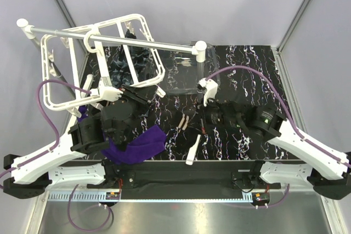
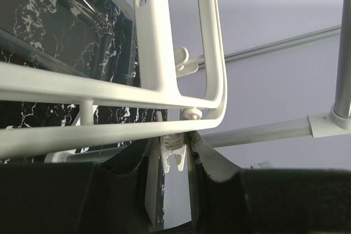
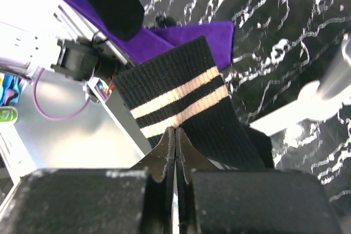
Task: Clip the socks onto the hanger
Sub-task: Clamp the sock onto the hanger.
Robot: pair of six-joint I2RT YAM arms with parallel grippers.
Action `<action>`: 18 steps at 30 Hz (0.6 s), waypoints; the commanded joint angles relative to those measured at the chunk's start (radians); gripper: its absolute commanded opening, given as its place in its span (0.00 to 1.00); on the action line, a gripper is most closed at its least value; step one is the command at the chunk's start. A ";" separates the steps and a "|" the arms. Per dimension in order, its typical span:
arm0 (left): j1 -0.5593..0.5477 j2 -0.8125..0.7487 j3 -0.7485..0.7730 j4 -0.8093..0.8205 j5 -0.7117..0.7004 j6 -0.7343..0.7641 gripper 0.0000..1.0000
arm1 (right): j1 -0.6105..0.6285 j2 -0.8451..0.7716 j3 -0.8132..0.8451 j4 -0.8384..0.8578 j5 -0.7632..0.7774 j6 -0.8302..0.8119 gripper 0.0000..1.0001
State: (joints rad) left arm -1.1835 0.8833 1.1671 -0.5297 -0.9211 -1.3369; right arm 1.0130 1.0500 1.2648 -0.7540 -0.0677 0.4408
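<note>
Two arms are working over the dark marbled table (image 1: 247,69). The left end effector (image 2: 174,160) is raised to the white hanger (image 2: 151,53), just under a corner of its frame. Its fingers are closed, one on each side of a small white clip (image 2: 174,149) that hangs from the frame. They hold the clip. The hanger hangs by its hook from a silver rod (image 1: 170,44).

The right end effector (image 3: 175,135) is raised over the middle of the table. Its fingers are pressed together and pinch the black sock (image 3: 186,102) just beside the two tan stripes of the cuff. The cuff extends away from the fingertips. A purple sock (image 1: 140,143) lies at the near edge of the table, partly under the left arm and to the left of the striped cuff.
</note>
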 commanded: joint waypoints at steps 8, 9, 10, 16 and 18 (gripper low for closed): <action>-0.004 -0.007 -0.007 0.014 0.011 -0.013 0.00 | 0.039 0.070 0.123 0.127 0.173 -0.028 0.00; -0.004 -0.007 -0.009 0.013 0.013 -0.013 0.00 | 0.038 0.074 0.136 0.130 0.175 -0.031 0.00; -0.004 -0.007 -0.009 0.013 0.013 -0.015 0.00 | 0.038 0.080 0.143 0.133 0.178 -0.037 0.00; -0.004 -0.010 -0.012 0.017 0.022 -0.016 0.00 | 0.039 0.120 0.189 0.153 0.186 -0.048 0.00; -0.004 -0.009 -0.014 0.019 0.027 -0.016 0.00 | 0.038 0.131 0.199 0.166 0.186 -0.050 0.00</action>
State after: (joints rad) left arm -1.1835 0.8833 1.1671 -0.5293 -0.9134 -1.3437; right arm 1.0420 1.1702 1.4143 -0.6506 0.0887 0.4107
